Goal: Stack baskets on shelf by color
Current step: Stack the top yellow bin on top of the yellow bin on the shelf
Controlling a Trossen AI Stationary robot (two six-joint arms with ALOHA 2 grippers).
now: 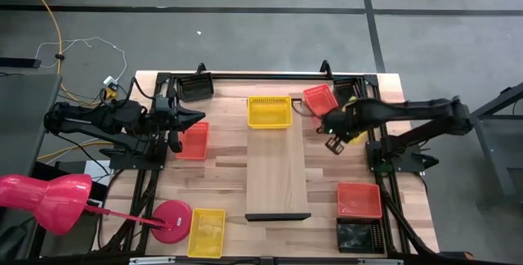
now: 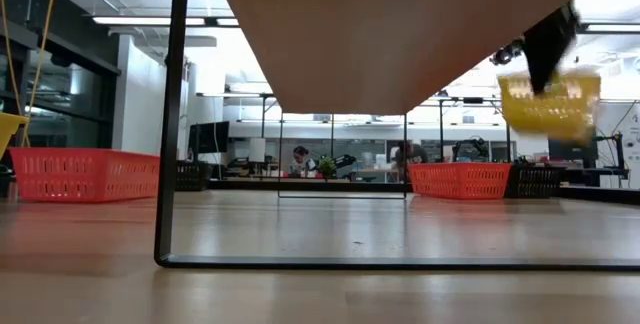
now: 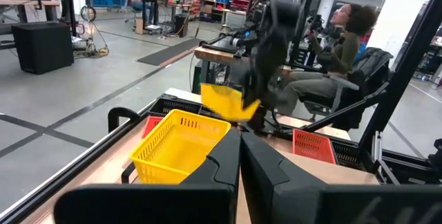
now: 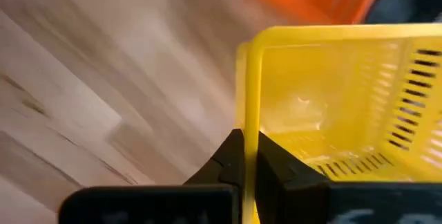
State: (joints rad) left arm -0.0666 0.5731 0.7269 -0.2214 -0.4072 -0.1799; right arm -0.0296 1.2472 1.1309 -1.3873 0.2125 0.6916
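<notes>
High view: right claw [image 1: 333, 134] at 2 o'clock of the light-wood shelf board [image 1: 278, 171]; yellow plastic mesh basket [image 1: 270, 111] sits on the shelf's far end.

Right wrist: claw clamped on a second yellow basket's rim [image 4: 250, 86].

Left wrist: left claw [image 3: 239, 156] pinched closed, empty.

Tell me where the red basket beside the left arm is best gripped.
Grip the red basket by its thin side wall, coming straight down: it lies flat, open side up, so one finger fits inside, one outside.
</notes>
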